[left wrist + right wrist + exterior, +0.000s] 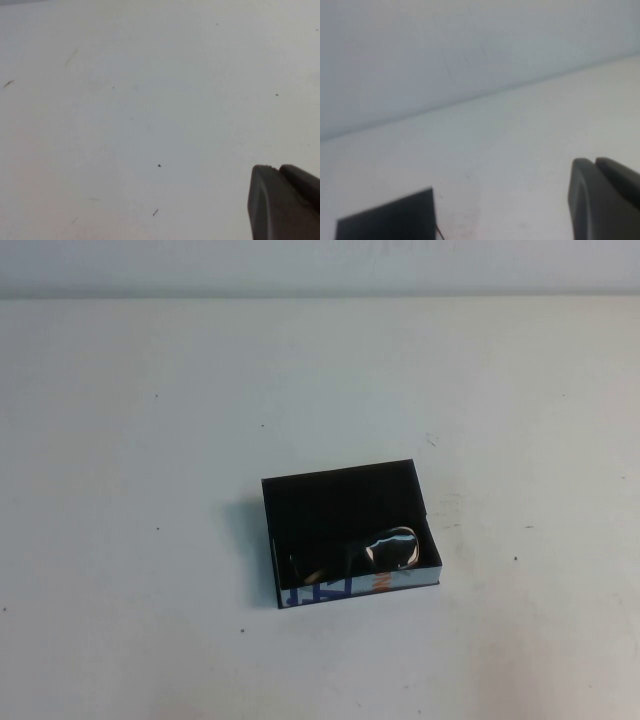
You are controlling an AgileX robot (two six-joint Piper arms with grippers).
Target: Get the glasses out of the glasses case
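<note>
The glasses case (330, 502), a shallow black open box, lies on the white table a little right of centre. Its near side is white with blue shapes and an orange mark (352, 587). The black glasses (392, 546) lie inside along the near wall, one reflective lens showing at the right. Neither arm shows in the high view. In the left wrist view my left gripper (276, 168) is shut and empty over bare table. In the right wrist view my right gripper (594, 160) is shut and empty, with a corner of the case (390, 220) some way off.
The white table (150, 440) bears only small dark specks and scuffs. Its far edge meets a pale wall (470, 40) at the back.
</note>
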